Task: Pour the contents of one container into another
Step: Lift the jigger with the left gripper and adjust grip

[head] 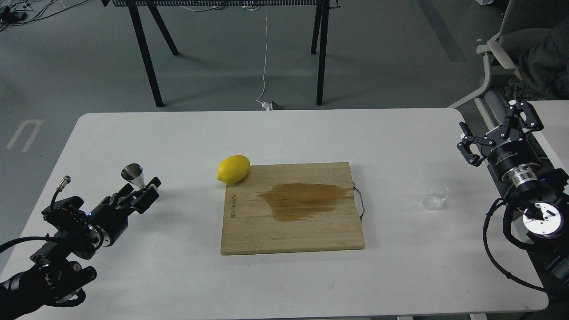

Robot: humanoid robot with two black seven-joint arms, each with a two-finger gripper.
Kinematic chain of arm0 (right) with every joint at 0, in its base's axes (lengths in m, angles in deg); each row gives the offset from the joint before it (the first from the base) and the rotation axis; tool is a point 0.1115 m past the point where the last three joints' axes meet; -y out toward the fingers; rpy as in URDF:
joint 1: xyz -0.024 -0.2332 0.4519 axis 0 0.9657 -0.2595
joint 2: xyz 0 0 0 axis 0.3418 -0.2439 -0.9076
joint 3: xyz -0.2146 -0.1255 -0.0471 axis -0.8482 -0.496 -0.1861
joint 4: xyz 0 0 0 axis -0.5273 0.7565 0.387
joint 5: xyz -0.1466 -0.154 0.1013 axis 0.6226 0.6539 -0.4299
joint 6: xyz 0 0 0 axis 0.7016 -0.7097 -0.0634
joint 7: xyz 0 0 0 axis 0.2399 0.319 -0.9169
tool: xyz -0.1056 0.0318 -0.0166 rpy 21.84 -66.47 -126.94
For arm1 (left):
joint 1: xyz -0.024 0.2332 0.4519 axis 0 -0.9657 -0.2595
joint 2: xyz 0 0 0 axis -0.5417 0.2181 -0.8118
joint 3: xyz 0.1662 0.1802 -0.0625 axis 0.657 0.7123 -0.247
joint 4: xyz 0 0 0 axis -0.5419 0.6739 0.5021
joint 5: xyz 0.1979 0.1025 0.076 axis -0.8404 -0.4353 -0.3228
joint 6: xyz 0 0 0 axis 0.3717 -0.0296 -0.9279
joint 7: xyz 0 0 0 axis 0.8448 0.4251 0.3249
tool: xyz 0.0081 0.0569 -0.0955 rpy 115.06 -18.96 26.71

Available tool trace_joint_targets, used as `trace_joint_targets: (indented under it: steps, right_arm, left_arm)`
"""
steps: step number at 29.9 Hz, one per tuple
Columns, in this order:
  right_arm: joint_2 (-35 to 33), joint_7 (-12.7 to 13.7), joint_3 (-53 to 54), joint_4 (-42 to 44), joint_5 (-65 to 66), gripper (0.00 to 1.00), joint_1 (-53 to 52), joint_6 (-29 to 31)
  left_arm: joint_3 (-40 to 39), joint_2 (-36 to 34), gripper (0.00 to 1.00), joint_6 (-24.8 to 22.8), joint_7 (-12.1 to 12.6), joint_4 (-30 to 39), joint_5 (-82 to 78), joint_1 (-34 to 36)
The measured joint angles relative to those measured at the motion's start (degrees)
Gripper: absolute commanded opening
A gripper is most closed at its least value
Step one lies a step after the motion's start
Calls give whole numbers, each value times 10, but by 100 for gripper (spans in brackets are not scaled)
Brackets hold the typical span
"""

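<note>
The steel jigger (132, 174) stands upright on the white table (284, 133) at the left; its lower cone is partly hidden by my left gripper (143, 192). That gripper sits just in front of and below it, fingers apart on either side of the jigger's base, and looks open. The clear glass cup (434, 198) stands alone on the table at the right, past the board's handle. My right gripper (494, 123) hovers beyond the table's right edge, up and to the right of the cup, wide open and empty.
A bamboo cutting board (311, 235) with a dark wet stain (306, 201) lies mid-table, a metal handle (360, 205) on its right edge. A lemon (233, 169) rests at its far left corner. A chair (489, 58) stands behind the right arm.
</note>
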Motion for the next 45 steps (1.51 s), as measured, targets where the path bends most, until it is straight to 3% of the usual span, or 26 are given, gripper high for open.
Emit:
trace_joint_targets:
  steps: [24, 37, 45]
  right_arm:
    - [0, 0, 0, 0, 0, 99, 0, 0]
    - [-1, 0, 0, 0, 0, 99, 1, 0]
    - [-1, 0, 1, 0, 0, 99, 3, 0]
  left_arm:
    - [0, 54, 98, 0, 0, -76, 0, 19]
    - [7, 84, 90, 0, 0, -123, 1, 28]
    - [7, 89, 78, 0, 0, -136, 1, 34]
